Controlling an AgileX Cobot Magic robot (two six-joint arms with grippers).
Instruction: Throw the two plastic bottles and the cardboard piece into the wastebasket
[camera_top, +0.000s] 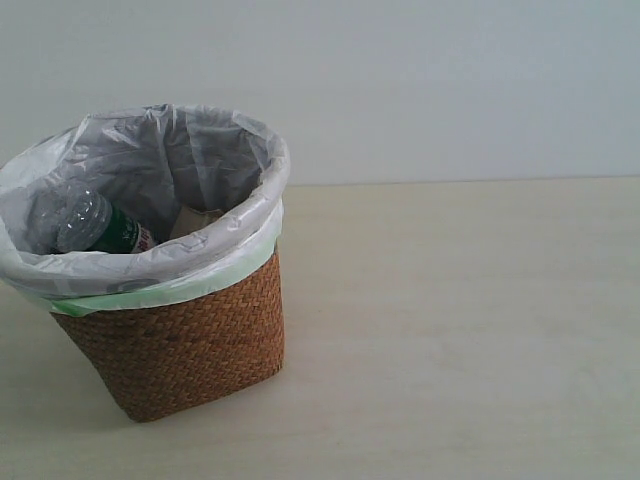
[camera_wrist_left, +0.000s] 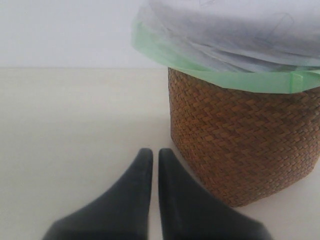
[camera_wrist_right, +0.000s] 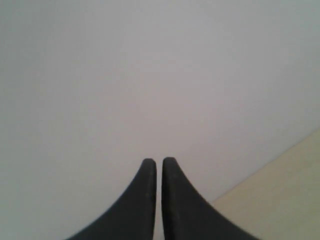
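The basket stands on the left part of the pale worktop, in front of a plain wall. Its wicker side narrows towards the base. A translucent white bag lines it and is folded out over the rim, with a pale green band at the fold's lower edge.

Inside the basket, against the side nearer the left edge of the exterior view, lies a clear bottle with a dark green label, its ribbed clear end pointing up and left. Just beside the label is a small red-and-white patch, too small to identify. Further right inside the bag a beige scrap shows above the rim, most likely the cardboard; little of it can be seen. A second bottle cannot be made out for certain.

The left end effector is held well above the worktop, pointing nearly level, back from the basket, apart from the wicker. Its two dark fingers are drawn together, leaving only a thin slit, with nothing between them.

The right end effector points at the wall, a corner of worktop showing to one side. Its fingers are likewise closed to a thin slit and hold nothing
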